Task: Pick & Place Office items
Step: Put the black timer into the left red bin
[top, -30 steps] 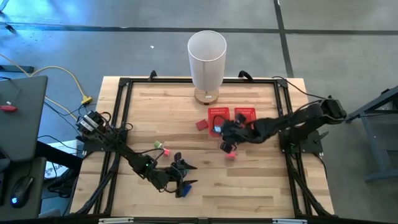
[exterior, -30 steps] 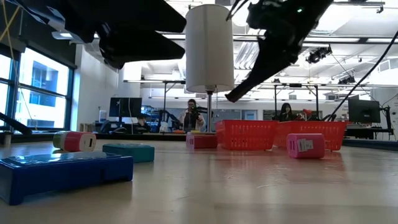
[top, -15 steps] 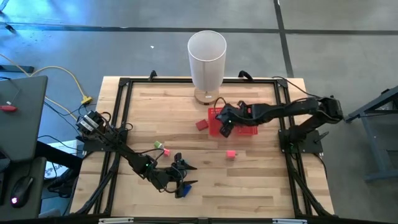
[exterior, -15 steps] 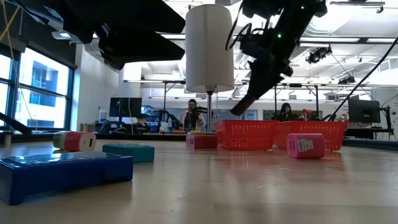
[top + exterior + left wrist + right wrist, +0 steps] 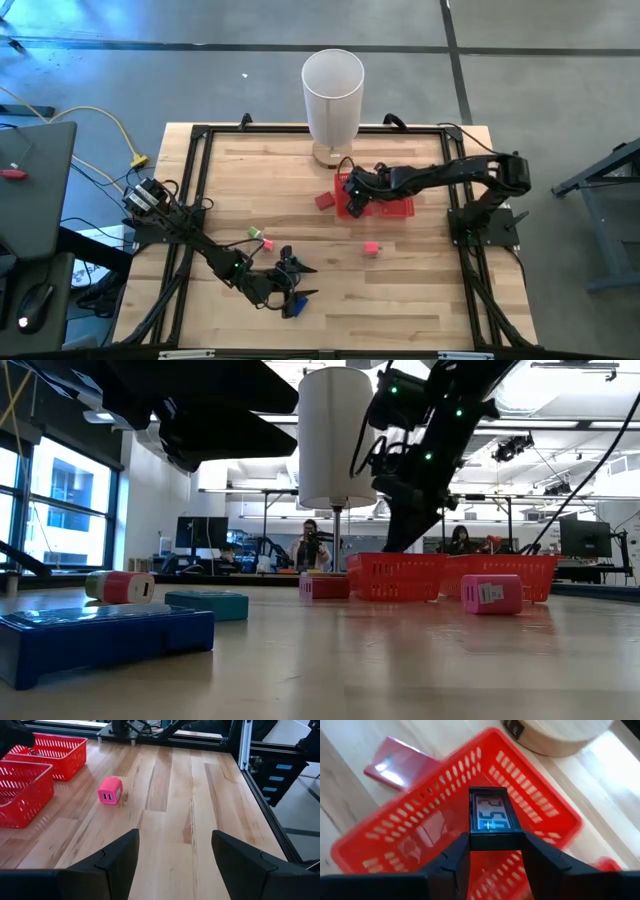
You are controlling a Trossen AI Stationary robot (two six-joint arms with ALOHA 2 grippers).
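Note:
My right gripper (image 5: 495,839) (image 5: 352,199) is shut on a small black piece with a little display (image 5: 490,815), over the left compartment of the red mesh tray (image 5: 535,805) (image 5: 400,207). On the table lie a red piece (image 5: 323,200) (image 5: 395,766), a pink cube (image 5: 371,247) (image 5: 110,790), a green piece (image 5: 255,232) and a pink piece (image 5: 267,241). A blue piece (image 5: 293,305) (image 5: 100,639) and a teal piece (image 5: 207,605) lie near the table's near edge. My left gripper (image 5: 172,860) (image 5: 297,283) hangs open above the blue piece. My right gripper pinches the black piece between its two fingers by the near end (image 5: 492,834); the display end sticks out past the fingertips. The fingers come slanting down from the table's right. The piece is lifted clear, above the tray's mesh floor.
The tall white cylinder (image 5: 333,100) stands on a round wooden base (image 5: 555,737) just beyond the tray's far side. Bare wood stretches in the middle and on the right near side (image 5: 200,820). A black frame (image 5: 200,140) borders the table.
My right gripper has travelled from beside the pink cube toward the table's far edge and a little left, carrying the black piece, and has come down over the tray's left compartment. The pink cube has stayed where it was.

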